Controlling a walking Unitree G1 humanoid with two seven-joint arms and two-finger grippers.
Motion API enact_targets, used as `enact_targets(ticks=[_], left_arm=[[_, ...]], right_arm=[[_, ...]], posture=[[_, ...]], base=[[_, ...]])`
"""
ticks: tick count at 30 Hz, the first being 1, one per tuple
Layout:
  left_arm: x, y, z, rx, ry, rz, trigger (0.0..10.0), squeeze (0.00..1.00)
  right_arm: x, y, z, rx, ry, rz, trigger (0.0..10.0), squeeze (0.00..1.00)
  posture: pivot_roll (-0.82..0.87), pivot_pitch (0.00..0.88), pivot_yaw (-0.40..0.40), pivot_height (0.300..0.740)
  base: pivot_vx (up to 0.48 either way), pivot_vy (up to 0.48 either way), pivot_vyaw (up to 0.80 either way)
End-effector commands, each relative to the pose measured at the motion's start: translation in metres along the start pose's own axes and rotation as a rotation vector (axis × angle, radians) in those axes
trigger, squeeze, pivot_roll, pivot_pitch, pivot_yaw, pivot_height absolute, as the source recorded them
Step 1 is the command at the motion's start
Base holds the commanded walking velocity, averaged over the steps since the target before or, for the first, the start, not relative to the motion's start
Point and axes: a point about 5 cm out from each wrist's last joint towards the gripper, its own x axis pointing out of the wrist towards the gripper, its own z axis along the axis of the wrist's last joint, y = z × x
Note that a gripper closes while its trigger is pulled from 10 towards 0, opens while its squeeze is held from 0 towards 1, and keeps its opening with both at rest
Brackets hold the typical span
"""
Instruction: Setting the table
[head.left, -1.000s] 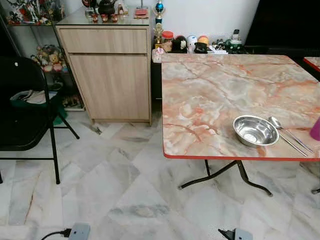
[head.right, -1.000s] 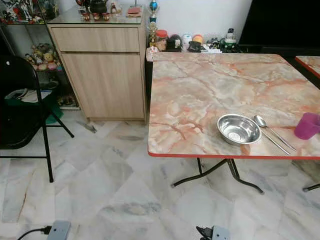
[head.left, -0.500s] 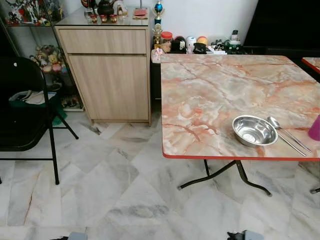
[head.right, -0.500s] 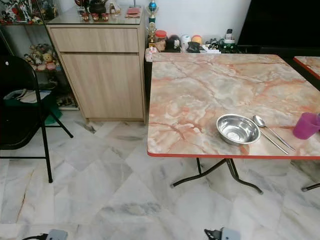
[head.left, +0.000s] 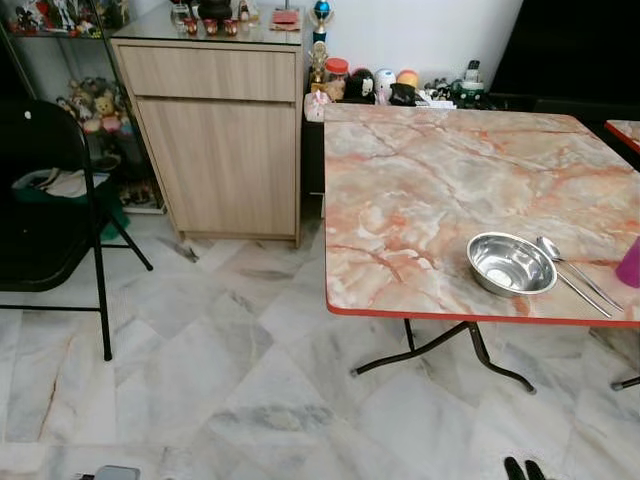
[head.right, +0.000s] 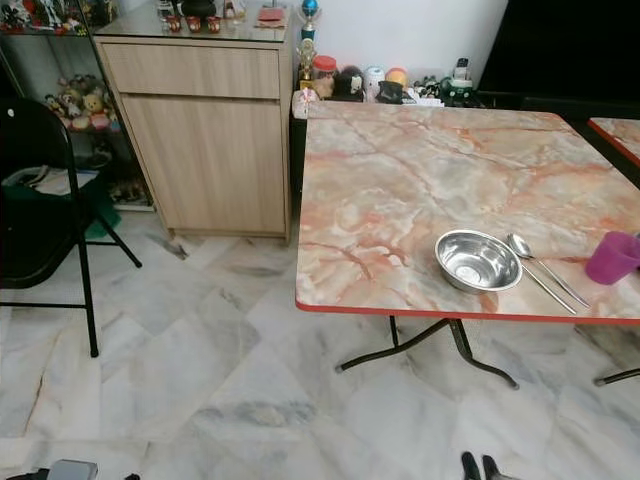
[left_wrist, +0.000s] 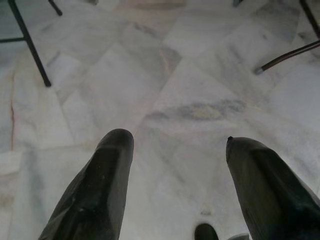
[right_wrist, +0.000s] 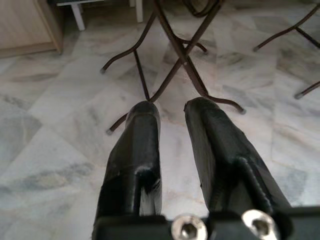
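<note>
Right eye view: spoon (head.right: 543, 268) lies lower right on the marble surface (head.right: 420, 190), just beside the bowl (head.right: 478, 260), handle toward lower right. Left claw (left_wrist: 177, 150) apart; right claw (right_wrist: 172, 125) nearly together, empty.

- Setting: a lived-in home, dining corner of a room
- Floor (head.left: 230, 350): pale marble tiles with grey veining, laid on the diagonal
- Folding table (head.left: 420, 190): marble-pattern top in pink and orange, red edge, dark bent-metal legs; a steel bowl (head.left: 510, 263), a spoon (head.left: 565, 262) and a purple cup (head.left: 631, 262) stand on it near its front edge
- Cabinet (head.left: 225, 140): light wood, against the white wall; small ornaments on its glass top
- Low surface behind the table: jars, small figures and household clutter (head.left: 400, 85)
- Glass shelf unit (head.left: 85, 105): soft toys and figurines
- Black folding chair (head.left: 50, 210): beside the cabinet; cloth items on the seat
</note>
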Motion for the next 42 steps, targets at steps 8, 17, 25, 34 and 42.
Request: enact_targets(ticks=[8,17,25,34,42], left_arm=[[0.014,-0.009,-0.020,-0.004,0.249,-0.014,10.0,0.00],[0.027,-0.022,-0.024,-0.039,0.390,0.007,10.0,0.00],[0.019,-0.030,-0.037,-0.062,0.445,0.039,10.0,0.00],[0.018,-0.030,-0.039,-0.057,0.463,0.043,10.0,0.00],[0.015,-0.032,-0.043,-0.059,0.481,0.039,10.0,0.00]], right_arm=[[0.003,-0.027,-0.040,0.062,0.351,-0.187,10.0,0.00],[-0.013,-0.010,-0.071,0.094,0.600,-0.183,10.0,0.00],[-0.008,0.000,-0.072,0.116,0.600,-0.158,10.0,0.00],[0.003,0.011,-0.067,0.122,0.575,-0.130,10.0,0.00],[0.004,0.013,-0.067,0.112,0.579,-0.119,10.0,0.00]], posture=[[0.06,0.082,-0.037,0.740],[0.05,0.075,-0.028,0.740],[0.03,0.080,-0.038,0.740],[0.02,0.076,-0.039,0.740],[0.01,0.058,-0.036,0.740]], base=[[0.000,0.000,0.00],[0.000,0.000,0.00],[0.000,0.000,0.00],[0.000,-0.297,0.00],[0.000,-0.407,0.00]])
